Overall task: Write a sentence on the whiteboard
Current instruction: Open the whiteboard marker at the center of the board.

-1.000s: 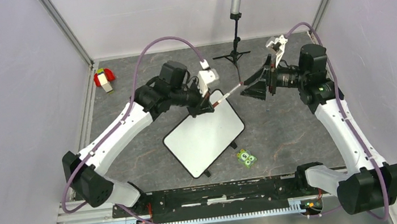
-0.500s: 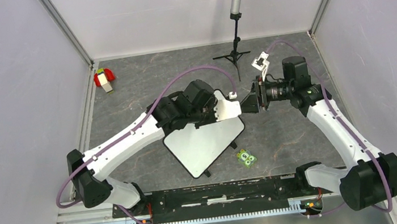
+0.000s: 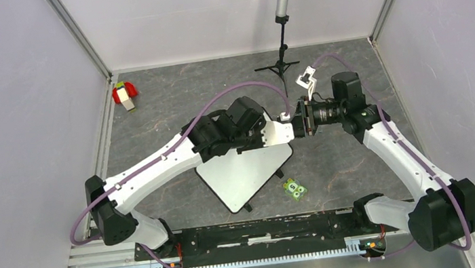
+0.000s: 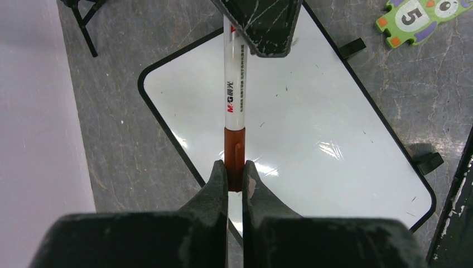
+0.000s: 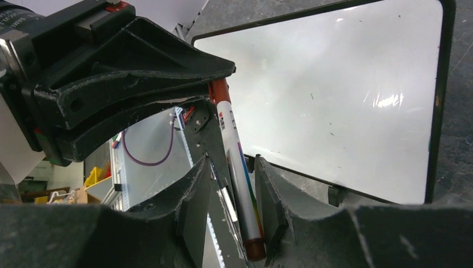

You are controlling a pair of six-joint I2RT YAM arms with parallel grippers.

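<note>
The whiteboard (image 3: 243, 171) lies blank on the grey table, also in the left wrist view (image 4: 312, 128) and the right wrist view (image 5: 334, 84). No sentence shows on it. My left gripper (image 4: 235, 167) hovers above the board's far corner, shut on the reddish-brown cap end of a white marker (image 4: 235, 84). My right gripper (image 5: 231, 161) meets it tip to tip (image 3: 299, 126). Its jaws stand open around the marker's barrel (image 5: 234, 156), which rests against the right finger (image 5: 268, 190), with a gap to the left one. In the top view the marker is hidden between the grippers.
A green number puzzle piece (image 3: 294, 189) lies just right of the board's near edge. A black tripod stand (image 3: 282, 60) stands at the back. A red, yellow and green toy (image 3: 124, 94) lies at the far left. Enclosure walls ring the table.
My left gripper turned above the board's far corner and my right gripper moved left. The gap between them closed, and the right jaws now surround the marker's barrel.
</note>
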